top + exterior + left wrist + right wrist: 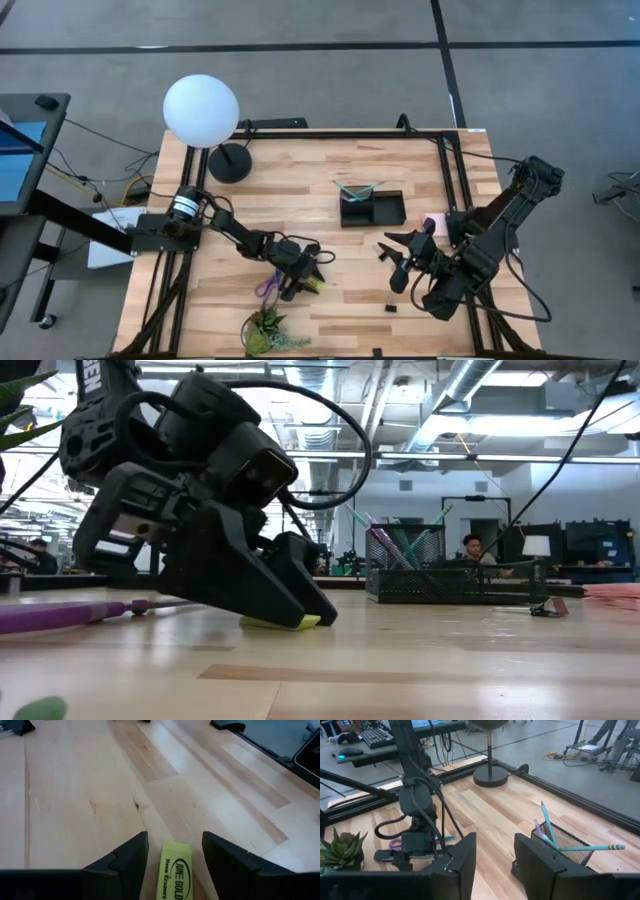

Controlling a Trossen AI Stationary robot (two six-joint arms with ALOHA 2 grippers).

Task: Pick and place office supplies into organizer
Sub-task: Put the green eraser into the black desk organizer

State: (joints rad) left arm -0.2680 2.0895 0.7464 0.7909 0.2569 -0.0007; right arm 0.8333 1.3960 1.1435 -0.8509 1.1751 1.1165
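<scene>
Left end effector spread over a yellow eraser on the worktop.

The left end effector sits low on the wooden worktop, its fingers apart with the yellow eraser lying flat between them (not pinched, gaps show on both sides). Purple-handled scissors lie just beside it, near the green plant. The right end effector hovers over the worktop's right side, fingers parted and holding nothing, a small black clip lying near it. The black organizer stands between the arms toward the far edge, teal pens leaning in its taller compartment. A pink sticky-note pad rests right of it.
</scene>
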